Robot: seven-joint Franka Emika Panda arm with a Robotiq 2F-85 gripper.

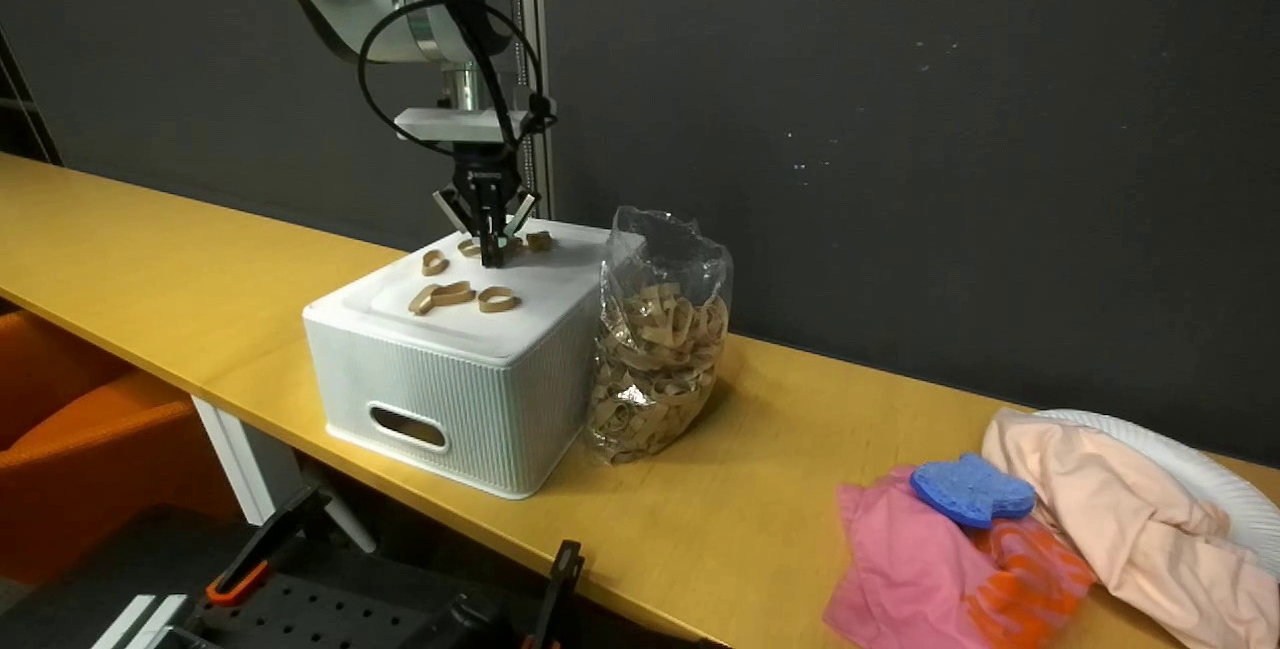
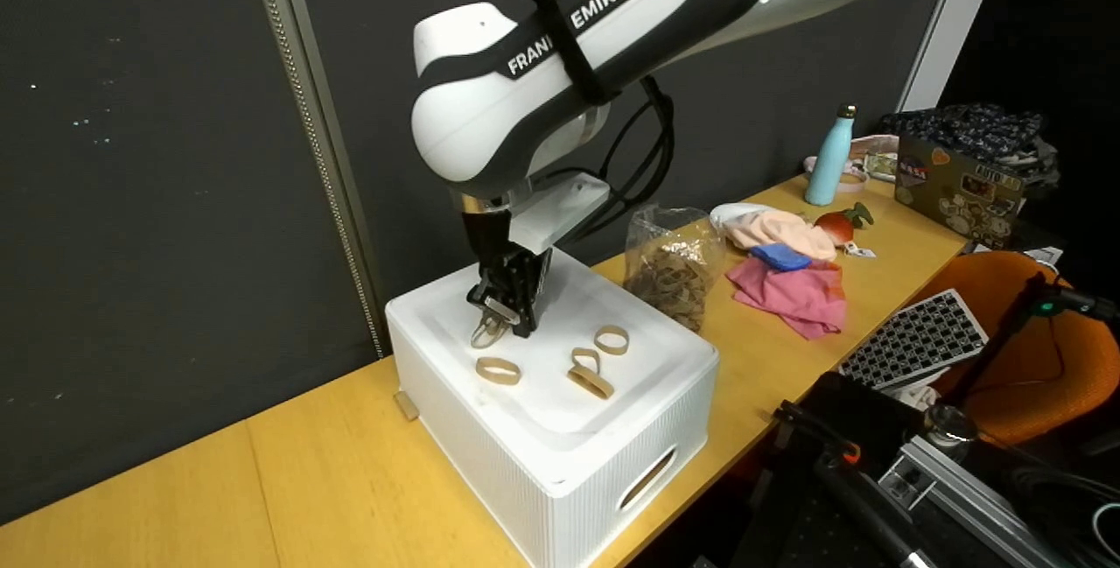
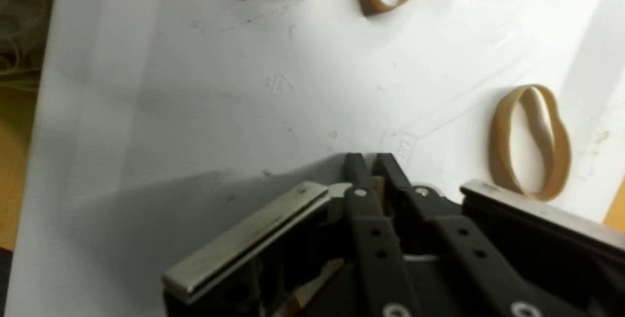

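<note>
Black gripper pinches a tan rubber band over an upturned ribbed white bin, apparently serving as a platform

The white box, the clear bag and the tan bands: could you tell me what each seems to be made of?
The white box looks like matte moulded plastic: its walls are ribbed, its corners rounded. The clear bag seems thin, glossy plastic film: see-through and crinkled, with bright glints. The tan bands are probably dull rubber: flat strips in loose, bent loops.
</note>
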